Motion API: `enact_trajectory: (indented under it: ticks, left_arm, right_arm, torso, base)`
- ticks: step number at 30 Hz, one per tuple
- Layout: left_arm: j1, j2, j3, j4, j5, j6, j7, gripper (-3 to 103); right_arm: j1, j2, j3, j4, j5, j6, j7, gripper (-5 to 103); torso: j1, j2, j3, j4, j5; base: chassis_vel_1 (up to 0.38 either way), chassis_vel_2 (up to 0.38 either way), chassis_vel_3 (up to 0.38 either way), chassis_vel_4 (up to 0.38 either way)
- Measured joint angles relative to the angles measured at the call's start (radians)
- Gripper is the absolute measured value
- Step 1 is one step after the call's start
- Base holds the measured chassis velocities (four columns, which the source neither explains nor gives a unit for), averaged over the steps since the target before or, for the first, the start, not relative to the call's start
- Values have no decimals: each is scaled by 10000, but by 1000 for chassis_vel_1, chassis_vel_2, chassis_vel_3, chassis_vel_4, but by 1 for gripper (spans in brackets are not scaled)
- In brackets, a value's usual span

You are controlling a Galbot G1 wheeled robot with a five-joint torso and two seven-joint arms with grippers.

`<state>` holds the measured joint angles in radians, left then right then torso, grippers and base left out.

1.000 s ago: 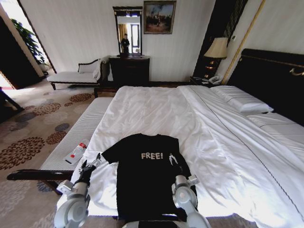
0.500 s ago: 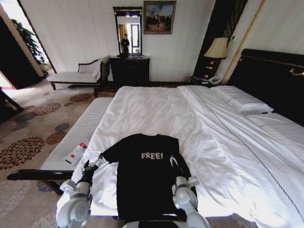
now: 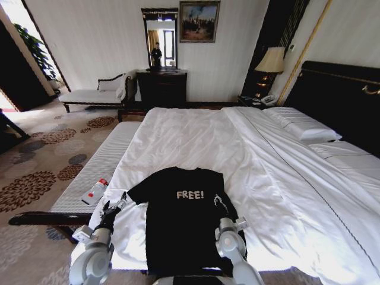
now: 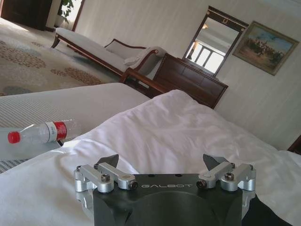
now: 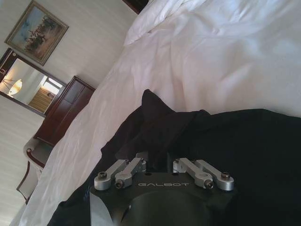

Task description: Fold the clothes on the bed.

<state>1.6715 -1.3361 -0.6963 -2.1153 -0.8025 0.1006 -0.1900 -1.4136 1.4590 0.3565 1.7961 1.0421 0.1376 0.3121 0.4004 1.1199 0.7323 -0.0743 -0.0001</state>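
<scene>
The clothes are one black T-shirt (image 3: pixel 181 228) with white "FREE!" lettering, lying flat and face up at the near edge of the bed (image 3: pixel 196 136), which has white sheets. My left gripper (image 3: pixel 116 205) hovers open over the white sheet just beside the shirt's left sleeve; in the left wrist view the left gripper (image 4: pixel 162 161) has its jaws wide apart with nothing between them. My right gripper (image 3: pixel 220 202) sits low over the shirt's right sleeve. In the right wrist view the right gripper (image 5: pixel 160 163) has its jaws drawn together above the black T-shirt (image 5: pixel 235 141); whether they pinch cloth is hidden.
A pale upholstered bench (image 3: pixel 101 163) runs along the bed's left side with a plastic bottle (image 3: pixel 95 190) lying on it. Patterned carpet lies further left. A chaise (image 3: pixel 89 95), a dark dresser (image 3: pixel 161 86) and a lamp (image 3: pixel 272 59) stand at the far wall.
My left gripper shifted slightly toward the shirt's sleeve and back again. The right gripper edged a little to the right over the right sleeve. The shirt lies as before.
</scene>
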Motion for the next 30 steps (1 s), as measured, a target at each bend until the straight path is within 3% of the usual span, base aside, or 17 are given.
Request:
enact_trajectory:
  ticks: [3,5,7,23,30]
  left_arm:
    - [-5,-8,24,2,19,-3,1,100]
    - [-5,-8,27,2,23,-5,1,100]
    - [0,-12,28,2,26,-8,2,100]
    - [-14,-75,98,73,108,-56,16,100]
    - [-49,-84,99,157,115,-72,16,100]
  right_arm:
    - [-61,25,-5,1,-9,0,-14,9]
    - [-82,30,-6,16,-10,0,-15,9]
    - [-154,40,-10,95,-11,0,-16,2]
    - [-824,305,-263,561,-312,55,-250,-1]
    - [-993,319,-313,855,-571,162,-556,31]
  torso:
    - [0,0,0,0,0]
    - [0,0,0,0,0]
    - [1,0,0,0,0]
    - [0,0,0,0,0]
    - [0,0,0,0,0]
  base:
    - [0,0,0,0]
    - [0,0,0,0]
    - [0,0,0,0]
    - [0,0,0,0]
    - [0,0,0,0]
